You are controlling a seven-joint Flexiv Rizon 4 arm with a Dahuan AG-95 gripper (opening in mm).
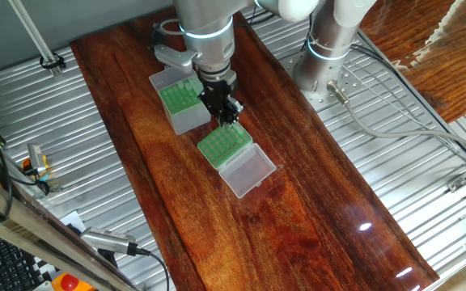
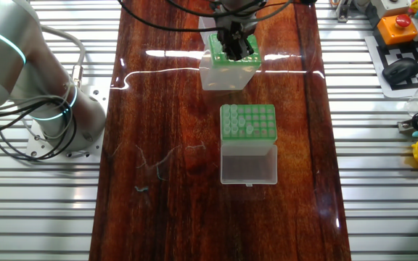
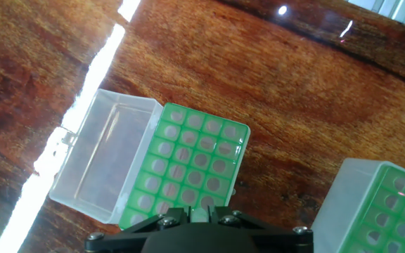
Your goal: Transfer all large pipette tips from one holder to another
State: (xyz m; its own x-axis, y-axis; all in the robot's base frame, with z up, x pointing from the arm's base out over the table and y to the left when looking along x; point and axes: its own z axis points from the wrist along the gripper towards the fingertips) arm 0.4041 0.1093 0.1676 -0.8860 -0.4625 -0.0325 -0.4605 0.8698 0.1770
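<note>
The whitish holder [image 1: 219, 146] [image 2: 247, 122] [image 3: 188, 169] stands mid-table, its clear lid [image 1: 249, 170] [image 3: 100, 158] folded open. Several large pipette tips [image 2: 231, 116] stand in its green rack. The grey, taller box [image 1: 178, 103] [image 2: 229, 69] [image 3: 382, 207] stands just behind it. My gripper [image 1: 231, 115] [image 2: 236, 52] [image 3: 201, 211] hangs between the two boxes, above the whitish holder's edge that faces the grey box. Its fingers stand close together with a pale piece between them, which looks like a pipette tip; the rest of that tip is hidden.
The boxes stand on a dark wooden board [image 1: 298, 218] laid over a ribbed metal table [image 1: 79, 186]. The arm's base [image 2: 46, 109] with its cables is beside the board. A keyboard and red button [image 1: 67, 283] lie at one corner.
</note>
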